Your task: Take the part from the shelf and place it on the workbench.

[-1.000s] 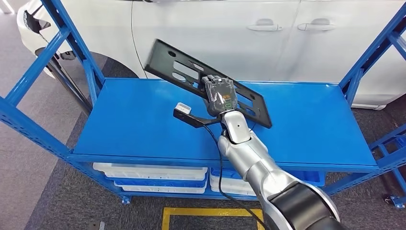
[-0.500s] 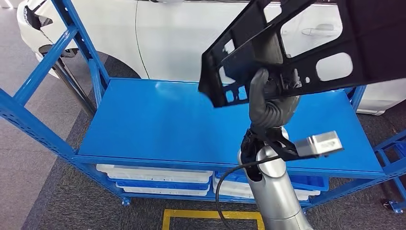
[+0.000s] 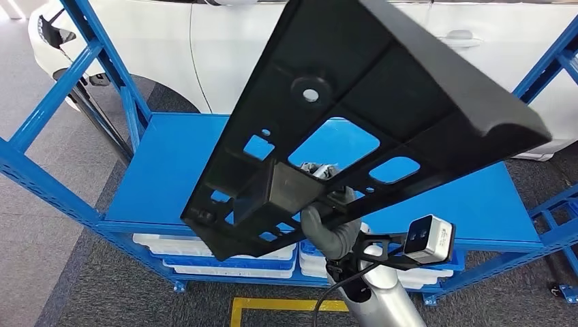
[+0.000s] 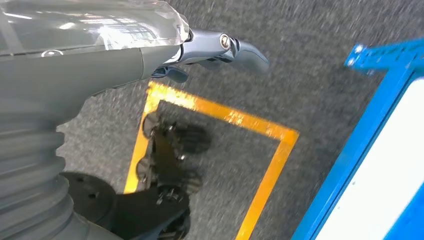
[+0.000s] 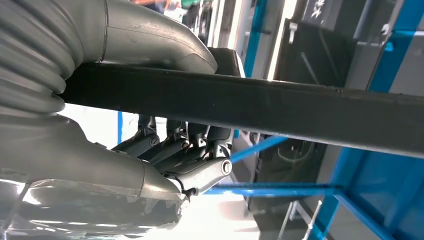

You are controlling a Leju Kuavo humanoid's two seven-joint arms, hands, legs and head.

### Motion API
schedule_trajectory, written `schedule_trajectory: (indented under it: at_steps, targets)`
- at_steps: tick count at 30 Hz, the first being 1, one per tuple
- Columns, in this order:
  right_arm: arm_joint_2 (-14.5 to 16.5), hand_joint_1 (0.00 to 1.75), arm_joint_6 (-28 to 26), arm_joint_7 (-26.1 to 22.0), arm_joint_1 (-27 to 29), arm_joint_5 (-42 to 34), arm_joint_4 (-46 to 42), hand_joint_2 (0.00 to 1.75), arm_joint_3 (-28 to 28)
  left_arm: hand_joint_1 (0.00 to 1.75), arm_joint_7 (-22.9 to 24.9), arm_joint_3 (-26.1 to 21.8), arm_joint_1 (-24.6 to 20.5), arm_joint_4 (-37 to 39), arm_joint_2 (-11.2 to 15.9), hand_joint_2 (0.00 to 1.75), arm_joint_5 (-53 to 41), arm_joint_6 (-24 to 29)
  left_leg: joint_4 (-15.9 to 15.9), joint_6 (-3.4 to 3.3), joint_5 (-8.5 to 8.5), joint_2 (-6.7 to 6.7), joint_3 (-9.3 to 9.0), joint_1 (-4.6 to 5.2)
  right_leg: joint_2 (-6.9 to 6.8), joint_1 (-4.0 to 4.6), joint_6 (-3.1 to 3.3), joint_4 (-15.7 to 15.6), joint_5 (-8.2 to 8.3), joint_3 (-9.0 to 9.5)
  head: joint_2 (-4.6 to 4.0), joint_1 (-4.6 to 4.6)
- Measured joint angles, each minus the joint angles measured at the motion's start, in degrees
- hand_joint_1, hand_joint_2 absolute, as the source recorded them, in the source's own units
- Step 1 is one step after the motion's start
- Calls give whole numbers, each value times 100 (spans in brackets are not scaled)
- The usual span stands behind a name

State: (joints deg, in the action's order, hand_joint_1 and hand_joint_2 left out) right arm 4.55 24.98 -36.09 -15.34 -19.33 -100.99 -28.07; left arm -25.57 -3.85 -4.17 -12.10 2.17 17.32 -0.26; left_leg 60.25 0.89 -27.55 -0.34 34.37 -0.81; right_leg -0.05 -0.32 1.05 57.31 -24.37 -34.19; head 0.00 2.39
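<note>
The right robot hand (image 3: 332,228) is clamped on the part (image 3: 354,116), a large flat black panel with cut-outs; in the right wrist view its thumb lies on one face of the panel edge (image 5: 260,107) and its fingers (image 5: 175,150) curl against the other. The part is lifted clear above and in front of that hand, tilted steeply, touching nothing else. Beyond and below it lies the blue shelf (image 3: 170,184), and past that a white car (image 3: 225,54). The left robot hand (image 4: 220,47) hangs over the floor holding nothing, fingers loosely extended. The pick looks done and the carry is the step in hand. The next move likely calls for turning toward the workbench, keeping the long panel clear of the shelf uprights.
</note>
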Motion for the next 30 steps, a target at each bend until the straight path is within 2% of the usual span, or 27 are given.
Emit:
schedule_trajectory:
  at_steps: [3,4,5,6,8,9,10,13,14,15,16,17,18,19,20,21,22,23,24,25,26,28,29,30]
  targets:
    - [-2,136,236,-50,160,-13,31,175,-158,0,48,-8,13,0,8,175,-89,78,1042,40,-665,4,368,-9,-16,17,56,-7,80,-96,0,0]
    - [-2,136,293,-95,192,-23,37,175,-183,0,66,-9,12,-1,11,175,-110,103,1285,47,-772,4,426,-9,-20,23,56,-1,112,-141,0,-1]
    - [-2,136,319,-140,208,-31,40,175,-199,0,79,-10,10,-1,13,175,-128,120,1305,48,-763,4,375,-10,-21,26,51,6,144,-185,0,-1]
    - [1,136,315,-172,215,-27,38,175,-209,0,90,-10,8,-1,17,175,-144,137,1096,44,-662,5,206,-10,-19,26,42,16,178,-229,0,0]
    - [14,136,261,-196,217,-2,30,175,-218,0,100,-9,-10,-1,27,175,-176,164,275,17,-398,3,-321,-9,-11,30,2,44,241,-303,0,1]
    - [22,136,226,-198,216,10,22,175,-222,0,104,-9,-22,-1,34,175,-196,173,-62,-13,-304,-4,-513,1,-6,37,-29,59,272,-328,0,1]
    - [31,136,202,-206,215,15,13,175,-228,0,110,-8,-29,-1,39,175,-213,182,-257,-45,-256,-11,-613,11,-3,42,-62,68,303,-344,0,0]
    - [43,136,142,-265,227,11,-45,175,-251,0,130,-8,-13,0,58,175,-271,211,-303,-158,-145,-9,-569,30,4,34,-166,54,395,-367,0,-1]
    - [42,136,127,-284,236,6,-72,175,-255,0,134,-8,-11,0,62,175,-286,220,-308,-200,-85,3,-531,25,8,24,-202,104,316,-404,0,-1]
    - [42,136,117,-296,243,2,-98,175,-255,0,138,-8,-12,1,65,175,-296,227,-317,-239,-18,17,-478,17,11,13,-238,251,134,-470,0,-1]
    - [41,136,109,-303,248,-3,-115,175,-255,0,141,-8,-15,1,68,175,-300,231,-321,-265,45,30,-416,9,11,-1,-267,508,-138,-563,0,-1]
    - [41,136,103,-308,256,-8,-127,175,-255,0,145,-8,-15,1,72,175,-304,236,-318,-282,104,36,-342,13,9,-7,-296,878,-454,-673,0,-1]
    - [40,136,103,-315,266,-17,-131,175,-255,0,147,-8,-13,1,76,175,-306,241,-313,-286,160,40,-264,16,9,-12,-315,1273,-699,-765,0,-1]
    - [37,136,105,-326,280,-31,-132,175,-255,0,149,-8,-8,1,79,175,-308,247,-307,-283,214,44,-183,20,8,-13,-326,1588,-831,-805,0,-1]
    - [32,136,112,-337,292,-46,-132,175,-255,0,150,-8,-3,1,83,175,-309,253,-298,-279,267,46,-103,24,8,-12,-327,1749,-844,-764,0,-1]
    - [27,136,121,-345,300,-59,-132,175,-255,0,151,-8,4,1,85,175,-309,257,-287,-272,315,48,-29,28,9,-8,-314,1681,-746,-612,0,-1]
    - [24,136,130,-350,300,-67,-132,175,-255,0,151,-8,9,1,86,175,-310,260,-275,-263,361,47,38,34,9,0,-286,1391,-605,-347,0,-1]
    - [22,136,138,-345,290,-73,-133,175,-255,0,151,-8,13,1,82,175,-314,261,-263,-251,403,45,91,39,10,16,-241,958,-517,-12,0,-1]
    - [21,136,148,-332,274,-83,-133,175,-255,0,156,-8,13,1,76,175,-325,260,-253,-232,443,42,133,46,9,34,-197,503,-489,298,0,-1]
    - [20,136,158,-318,259,-100,-133,175,-255,0,163,-8,12,1,70,175,-338,260,-255,-205,486,40,155,48,7,55,-158,163,-493,518,0,-1]
    - [17,136,167,-304,243,-121,-133,175,-255,0,174,-8,11,1,64,175,-350,259,-264,-173,529,39,167,41,6,77,-127,-32,-522,628,0,-1]
    - [9,136,178,-275,225,-151,-131,175,-253,0,206,-8,11,2,67,175,-368,260,-294,-102,609,39,179,28,-1,84,-68,-111,-451,616,0,-2]
    - [6,136,179,-261,214,-154,-128,175,-253,0,223,-8,13,3,69,175,-372,261,-273,-70,571,36,204,23,-12,74,-26,-140,-391,585,0,-2]
    - [4,136,182,-246,204,-155,-124,175,-253,0,244,-6,16,4,71,175,-375,262,-172,-43,429,33,250,21,-25,58,19,-165,-316,536,0,-1]
